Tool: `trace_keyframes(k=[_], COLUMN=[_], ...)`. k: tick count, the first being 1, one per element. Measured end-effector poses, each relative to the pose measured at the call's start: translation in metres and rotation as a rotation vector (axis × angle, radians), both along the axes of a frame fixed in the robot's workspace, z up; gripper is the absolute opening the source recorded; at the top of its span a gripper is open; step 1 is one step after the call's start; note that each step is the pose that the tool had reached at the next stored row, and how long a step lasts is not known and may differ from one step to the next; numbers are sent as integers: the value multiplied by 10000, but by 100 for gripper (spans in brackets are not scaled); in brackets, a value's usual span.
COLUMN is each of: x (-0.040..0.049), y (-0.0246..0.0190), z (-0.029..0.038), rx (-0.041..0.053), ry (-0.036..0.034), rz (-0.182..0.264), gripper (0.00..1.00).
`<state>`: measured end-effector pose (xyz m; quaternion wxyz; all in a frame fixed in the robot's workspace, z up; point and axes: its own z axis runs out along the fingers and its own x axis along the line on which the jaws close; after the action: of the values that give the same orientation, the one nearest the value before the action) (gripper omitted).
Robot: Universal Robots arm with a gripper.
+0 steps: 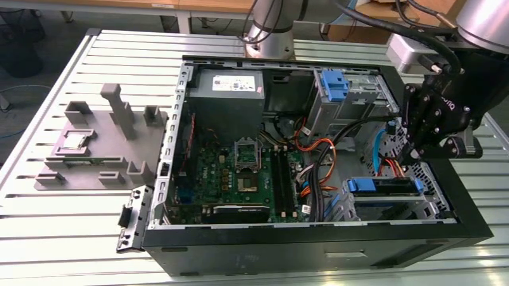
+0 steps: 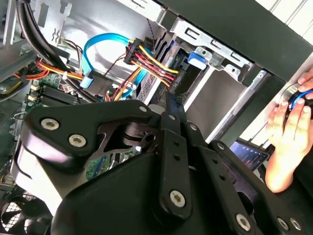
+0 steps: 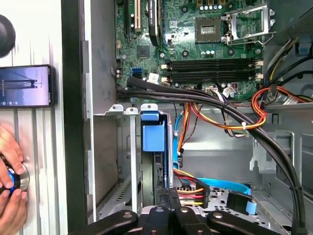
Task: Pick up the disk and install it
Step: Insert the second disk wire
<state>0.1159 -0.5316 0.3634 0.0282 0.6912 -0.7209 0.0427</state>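
The disk (image 1: pixel 383 186) lies in the drive cage at the near corner of the open computer case (image 1: pixel 318 238), on the exterior view's right, with its blue rail showing. In the first wrist view the disk (image 3: pixel 157 169) stands edge-on under a blue tab, inside the metal cage. My gripper (image 1: pixel 409 156) hangs just above and beyond that cage, over the blue and orange cables. Its black fingers (image 3: pixel 168 195) lie together with nothing between them, close to the disk's cable end. In the second wrist view the gripper (image 2: pixel 169 104) points at the cage and the cable plugs.
A second blue caddy (image 1: pixel 334 83) sits in the far bay next to the power-supply box (image 1: pixel 230 83). Cable bundles (image 3: pixel 220 105) cross the case. A grey fixture (image 1: pixel 119 137) with a CPU chip (image 1: pixel 75 141) stands left. A person's hand (image 3: pixel 10 181) and a phone (image 3: pixel 24 85) lie outside the case.
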Motion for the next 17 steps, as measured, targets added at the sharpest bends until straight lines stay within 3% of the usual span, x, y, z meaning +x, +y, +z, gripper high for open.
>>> trace_keyframes(k=[11, 17], x=[-45, -45], y=[16, 79], z=[21, 66], rx=[-4, -2], ry=[-3, -2], rz=[1, 1], gripper=[10, 10])
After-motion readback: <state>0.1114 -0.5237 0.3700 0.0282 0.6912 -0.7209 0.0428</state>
